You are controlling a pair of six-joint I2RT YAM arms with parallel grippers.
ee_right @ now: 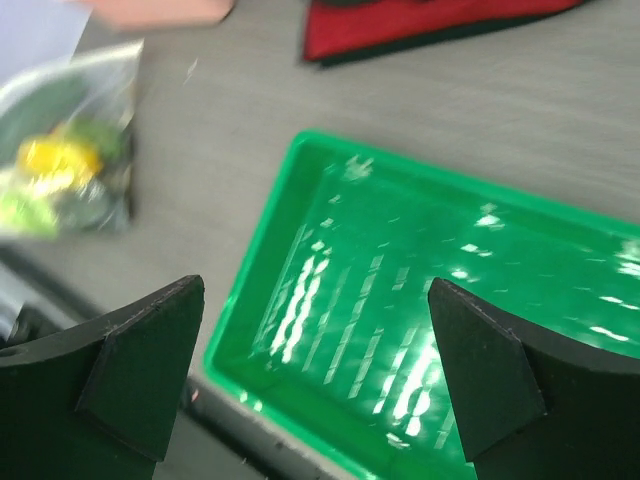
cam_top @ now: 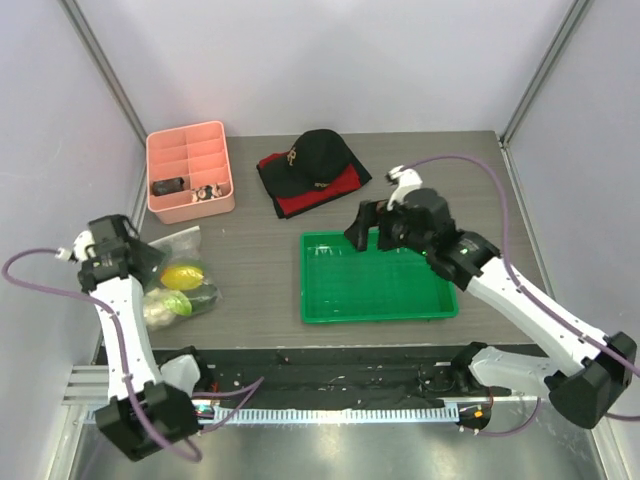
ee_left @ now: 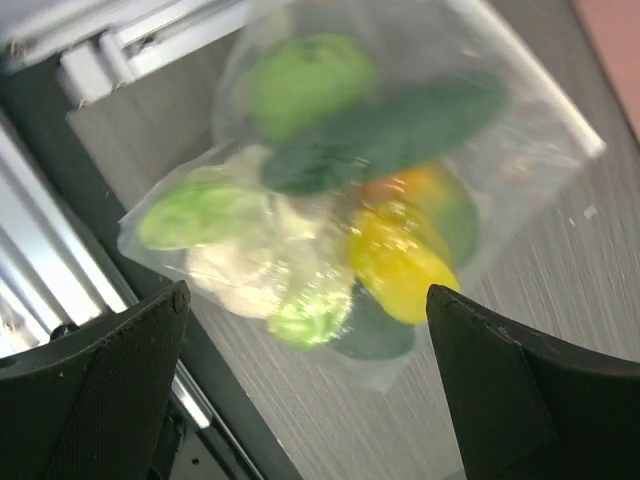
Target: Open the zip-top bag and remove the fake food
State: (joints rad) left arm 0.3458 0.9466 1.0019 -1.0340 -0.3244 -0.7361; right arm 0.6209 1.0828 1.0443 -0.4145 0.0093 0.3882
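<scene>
The zip-top bag (cam_top: 180, 282) lies flat and closed on the left side of the table, near the front edge. Through its clear plastic I see the fake food (ee_left: 400, 262): a yellow piece, a dark green cucumber (ee_left: 390, 130), light green rounds and a whitish piece. My left gripper (cam_top: 152, 267) hovers high above the bag's left side, open, with nothing between its fingers (ee_left: 120, 370). In the left wrist view the gripper (ee_left: 308, 292) frames the bag's near corner. My right gripper (cam_top: 372, 235) hangs open over the back left of the green tray (cam_top: 306, 285), holding nothing.
A pink divided box (cam_top: 190, 170) stands at the back left. A black cap (cam_top: 318, 155) rests on a red and black cloth (cam_top: 310, 195) at the back centre. The right wrist view shows the tray's near corner (ee_right: 225, 360) and the bag (ee_right: 70, 170) far left.
</scene>
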